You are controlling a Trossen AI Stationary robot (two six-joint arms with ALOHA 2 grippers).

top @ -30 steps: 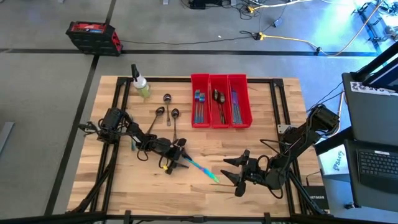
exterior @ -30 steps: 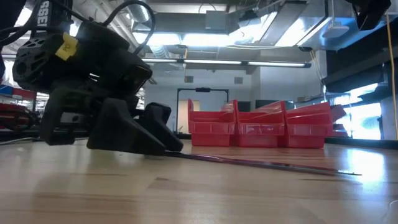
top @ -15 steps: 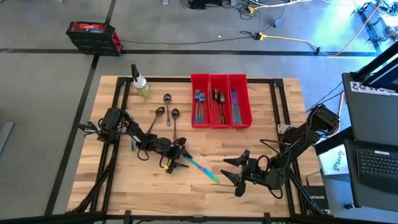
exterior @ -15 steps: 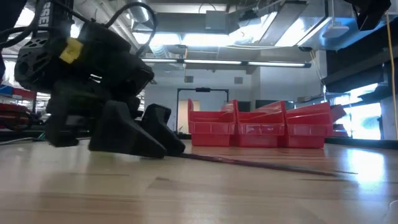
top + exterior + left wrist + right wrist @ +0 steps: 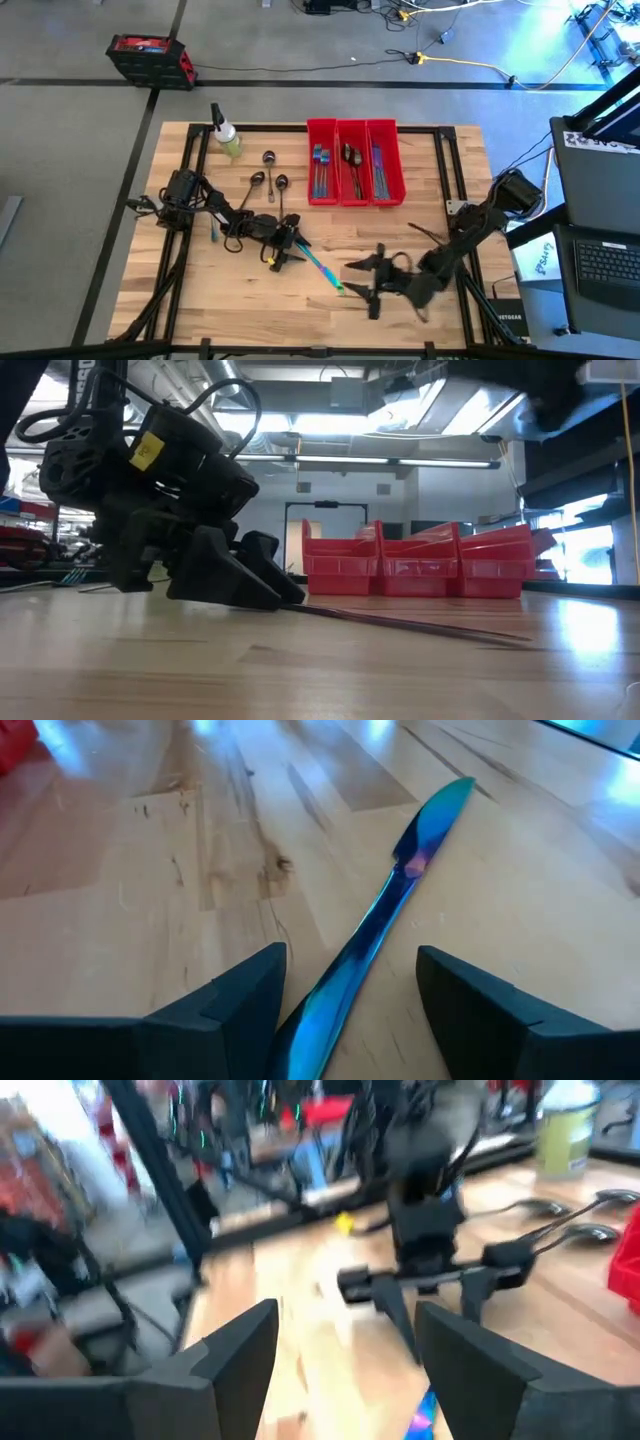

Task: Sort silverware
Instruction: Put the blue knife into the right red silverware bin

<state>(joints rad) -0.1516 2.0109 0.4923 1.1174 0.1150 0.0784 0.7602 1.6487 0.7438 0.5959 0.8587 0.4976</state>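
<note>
An iridescent blue knife (image 5: 320, 268) lies flat on the wooden table near its middle. My left gripper (image 5: 287, 246) is low over the knife's handle end and open, with one finger on either side of the handle (image 5: 330, 1000) and gaps showing. My right gripper (image 5: 353, 279) hangs open just beyond the blade tip (image 5: 343, 288), pointing toward the left gripper (image 5: 425, 1290). Three loose spoons (image 5: 268, 180) lie on the table at the far left. More silverware lies in the three red bins (image 5: 355, 190).
A spray bottle (image 5: 226, 137) stands at the far left corner. The red bins stand side by side at the far middle (image 5: 420, 565). A black frame (image 5: 445, 150) runs around the table's edges. Bare wood lies between the knife and the bins.
My right gripper has moved toward the table's left, closer to the knife's blade tip, sinking a little and turning at the wrist. It stays open. The knife lies on the table much as before.
</note>
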